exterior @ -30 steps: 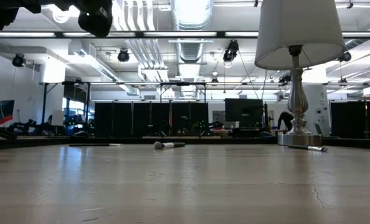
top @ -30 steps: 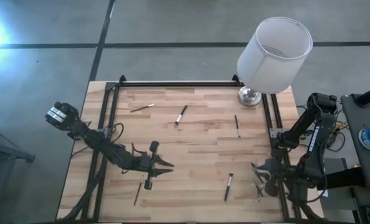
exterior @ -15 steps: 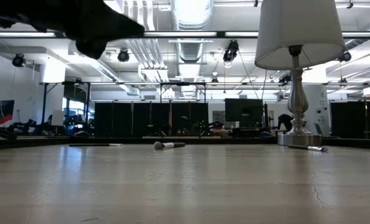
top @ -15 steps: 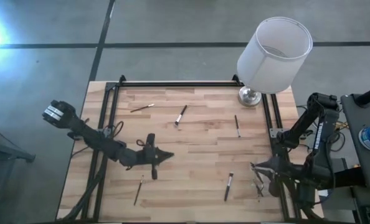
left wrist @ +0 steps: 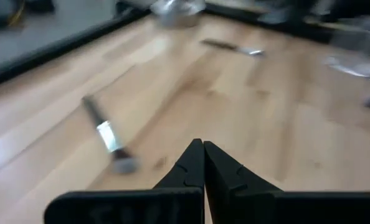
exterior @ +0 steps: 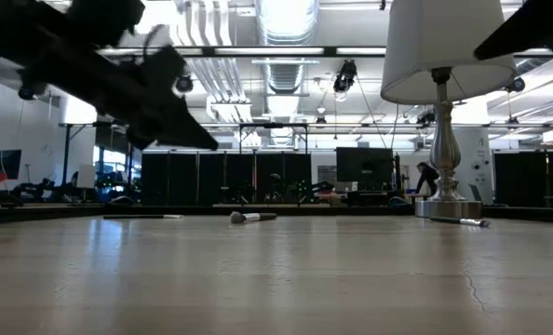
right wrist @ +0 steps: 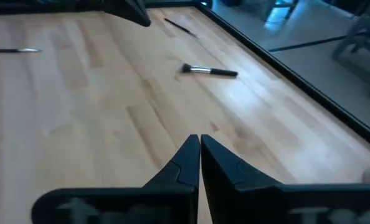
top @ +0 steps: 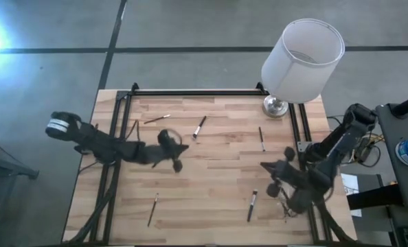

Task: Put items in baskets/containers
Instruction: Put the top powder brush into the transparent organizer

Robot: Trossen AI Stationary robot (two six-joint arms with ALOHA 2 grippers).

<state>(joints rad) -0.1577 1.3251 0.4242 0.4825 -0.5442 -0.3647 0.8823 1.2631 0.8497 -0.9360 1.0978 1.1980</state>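
Hovering over the table's left-centre, your left gripper (top: 178, 155) is clenched with nothing between its fingers; the left wrist view shows both dark fingertips (left wrist: 200, 163) pressed together above bare wood. Just ahead of it lies a brush (left wrist: 107, 137) with a silver ferrule, the same one you see at the back-centre of the table (top: 199, 127). Your right gripper (top: 267, 169) sits above the right side of the table, also closed tight and empty, fingertips (right wrist: 194, 155) meeting in a point. Brushes are scattered flat on the wooden table (top: 218, 185): one near the back left (top: 156, 119), one toward the back right (top: 262, 138), one at the front left (top: 152, 209), one at the front right (top: 252, 205). None is held. A lamp with a white shade (top: 302, 60) stands at the back right corner. You can make out a clear container in the left wrist view.
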